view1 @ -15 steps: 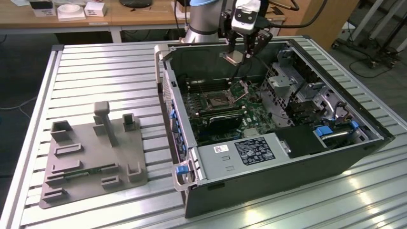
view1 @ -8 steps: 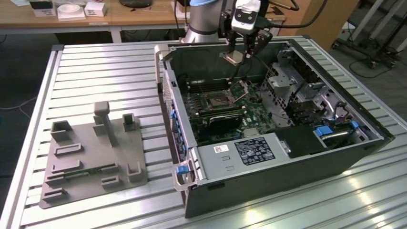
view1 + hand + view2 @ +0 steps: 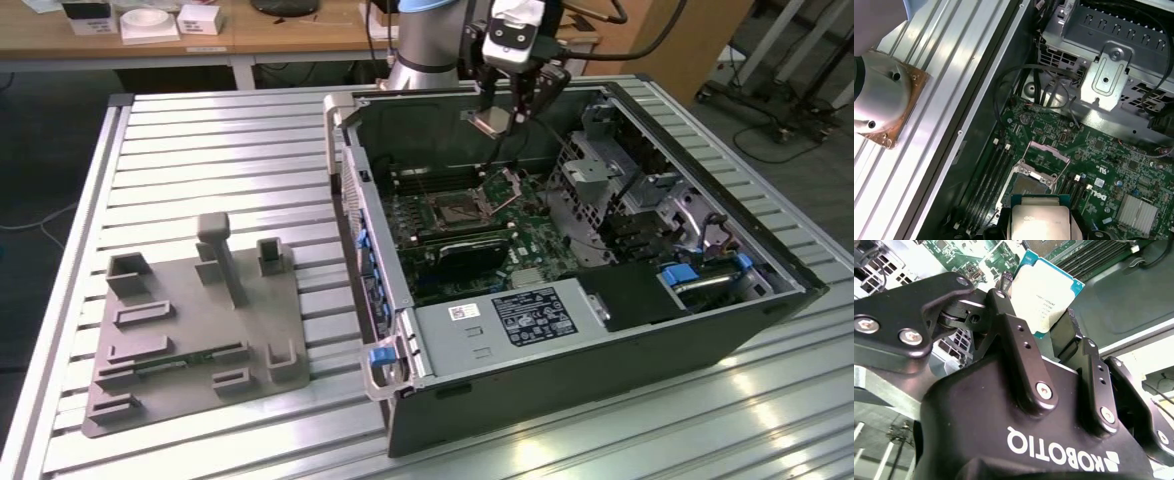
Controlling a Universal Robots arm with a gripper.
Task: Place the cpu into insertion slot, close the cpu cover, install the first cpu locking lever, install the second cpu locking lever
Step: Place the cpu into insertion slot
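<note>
Cpu (image 3: 491,120) above case (image 3: 601,350) on slatted table (image 3: 214,150)

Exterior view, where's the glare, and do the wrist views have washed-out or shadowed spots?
Exterior view: bright reflections streak the table near the computer case, whose inside is dimmer. Second wrist view: light washes out the cpu face held in the hand. First wrist view: the table slats glare pale; the case wall beside them lies in shadow.
</note>
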